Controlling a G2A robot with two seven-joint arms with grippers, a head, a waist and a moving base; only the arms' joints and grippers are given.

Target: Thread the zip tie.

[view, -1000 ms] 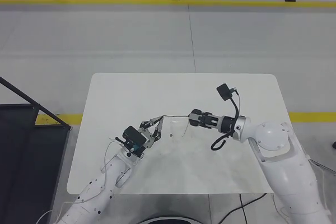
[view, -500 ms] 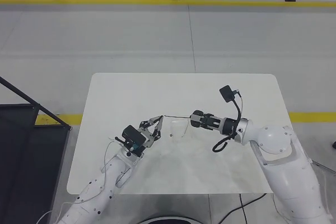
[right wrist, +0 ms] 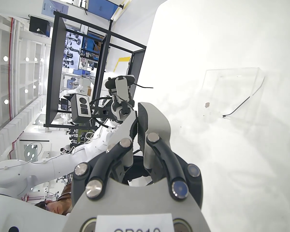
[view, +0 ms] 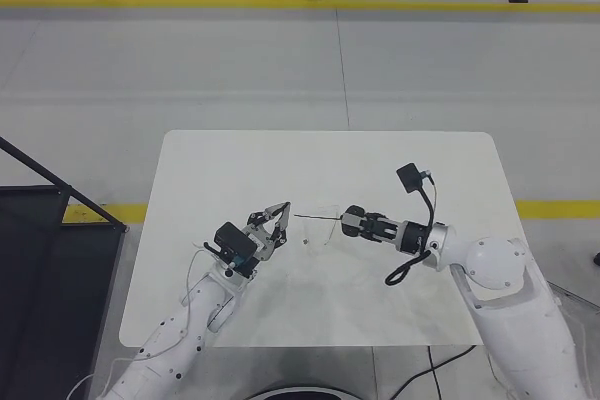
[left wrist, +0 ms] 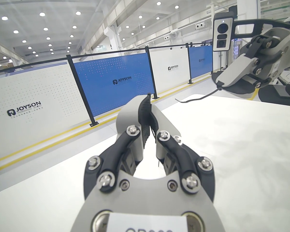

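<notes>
The tie [view: 316,216] [left wrist: 195,99] is a thin black strip held nearly level over the middle of the table [view: 230,170]. Its right end is pinched in the right pincer [view: 344,218] [left wrist: 218,87], whose fingers are pressed together on it. From there the strip runs left, bending slightly. Its free tip points at the left pincer [view: 283,218] [left wrist: 147,100] and stops just short of its fingertips, so the tip and that pincer are apart.

The left pincer sits left of the tie, aimed right toward it. In its own wrist view the black pads meet at the tips. Whether they grip anything cannot be told.

In the right wrist view the right pincer's [right wrist: 137,107] dark pads are closed against each other.

A clear tray [view: 318,236] [right wrist: 215,85] stands on the table between the two pincers, just on the near side of the held tie. A second tie [right wrist: 244,102] lies along one edge of the tray, with one end resting on the table beside it. Whether it is inside the tray or under it cannot be told.
</notes>
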